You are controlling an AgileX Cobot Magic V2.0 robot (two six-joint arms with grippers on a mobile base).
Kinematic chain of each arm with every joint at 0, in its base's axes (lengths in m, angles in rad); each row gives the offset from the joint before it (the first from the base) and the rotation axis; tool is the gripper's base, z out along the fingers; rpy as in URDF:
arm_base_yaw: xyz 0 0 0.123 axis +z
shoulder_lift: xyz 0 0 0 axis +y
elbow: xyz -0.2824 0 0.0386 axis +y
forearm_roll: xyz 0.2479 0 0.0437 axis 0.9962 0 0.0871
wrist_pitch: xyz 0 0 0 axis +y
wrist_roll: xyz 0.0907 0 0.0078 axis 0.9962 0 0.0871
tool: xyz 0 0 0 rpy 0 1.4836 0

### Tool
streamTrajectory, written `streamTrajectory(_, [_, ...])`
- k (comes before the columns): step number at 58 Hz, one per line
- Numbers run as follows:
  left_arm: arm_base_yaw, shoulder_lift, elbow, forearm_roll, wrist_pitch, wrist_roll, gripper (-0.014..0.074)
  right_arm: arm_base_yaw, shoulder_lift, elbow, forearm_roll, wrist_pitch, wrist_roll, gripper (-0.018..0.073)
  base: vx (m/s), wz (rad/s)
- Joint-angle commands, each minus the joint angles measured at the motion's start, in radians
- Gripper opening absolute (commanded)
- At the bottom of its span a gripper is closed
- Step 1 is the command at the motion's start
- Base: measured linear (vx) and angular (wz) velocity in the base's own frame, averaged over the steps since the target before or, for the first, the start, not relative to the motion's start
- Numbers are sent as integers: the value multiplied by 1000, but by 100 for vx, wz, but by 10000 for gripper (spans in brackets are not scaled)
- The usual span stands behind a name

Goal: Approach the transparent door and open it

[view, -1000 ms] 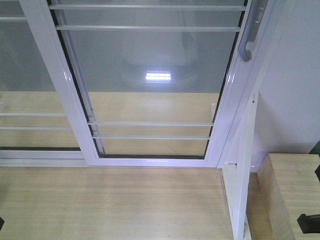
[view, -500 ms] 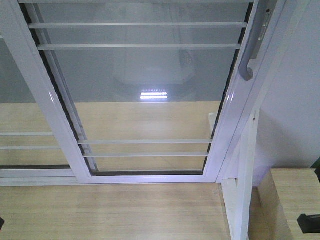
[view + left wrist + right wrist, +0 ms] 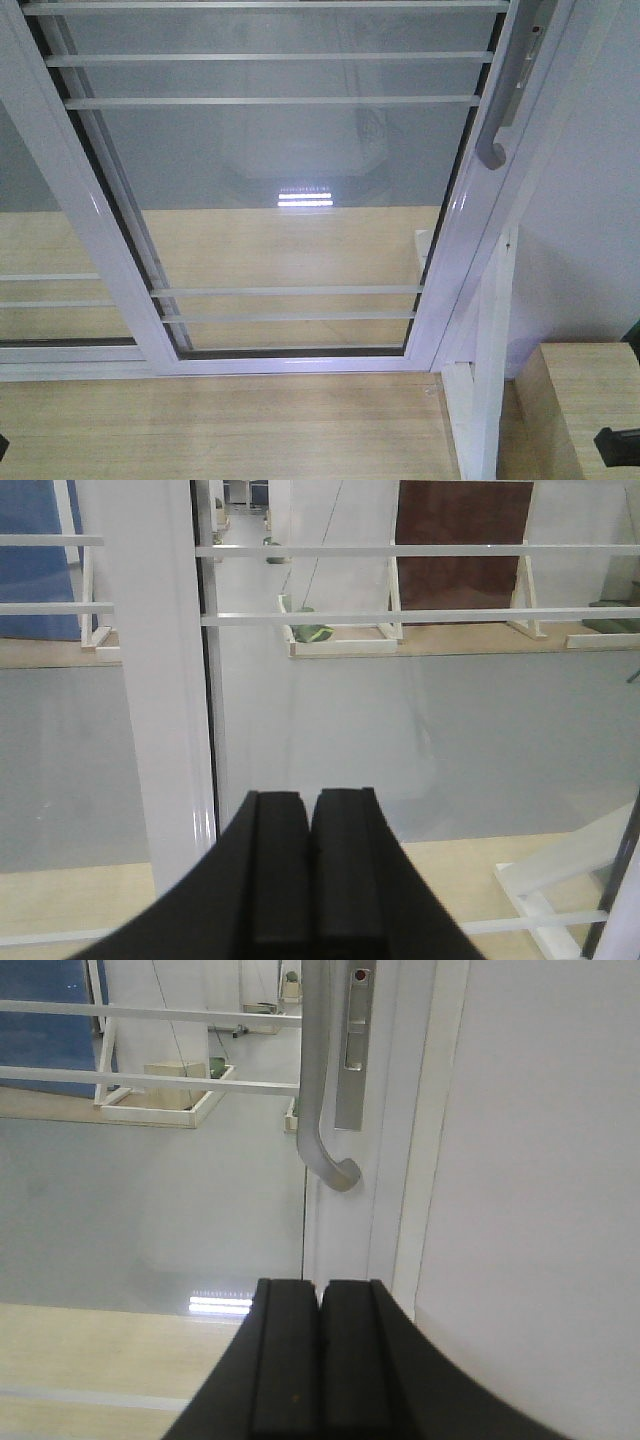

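Closer than a second ago, the door [image 3: 452, 250] fills more of the front view: its bottom rail sits lower against the wood floor [image 3: 220, 430], and the tip of the handle [image 3: 493, 145] has dropped too. It stands dead ahead, shut against the jamb on the right, with thin white bars crossing the glass high and low. A second glass panel [image 3: 40, 230] overlaps it on the left, and a white post [image 3: 488, 350] stands just right of its lower corner, beside a wooden table [image 3: 585, 400]. The left fingers [image 3: 280, 870] are pressed together with nothing between them, facing a white frame upright and the glass. The right fingers [image 3: 290, 1360] are likewise closed and empty — they point at the curved grey handle [image 3: 318, 1110], which hangs above and ahead of them, apart, with the white wall [image 3: 540, 1210] to its right.
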State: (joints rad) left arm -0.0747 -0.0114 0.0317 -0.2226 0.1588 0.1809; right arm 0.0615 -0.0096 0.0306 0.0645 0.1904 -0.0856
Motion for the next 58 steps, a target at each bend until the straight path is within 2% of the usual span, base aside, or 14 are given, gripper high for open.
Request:
streamTrajectory(1, [-6, -14, 12, -11, -89, -3, 3, -4, 0, 3, -1, -86, 1, -5, 0, 0])
streamTrajectory(43, [-5, -14, 12, -10, -113, -3, 3, -3, 0, 3, -8, -98, -1, -5, 0, 0])
streamTrajectory(49, [-5, -14, 12, -11, -130, -3, 3, -3, 0, 3, -1, -174, 0, -5, 0, 0])
streamTrajectory(58, [-5, -14, 4, -12, -239, -5, 3, -3, 0, 3, 0, -343, 0, -5, 0, 0])
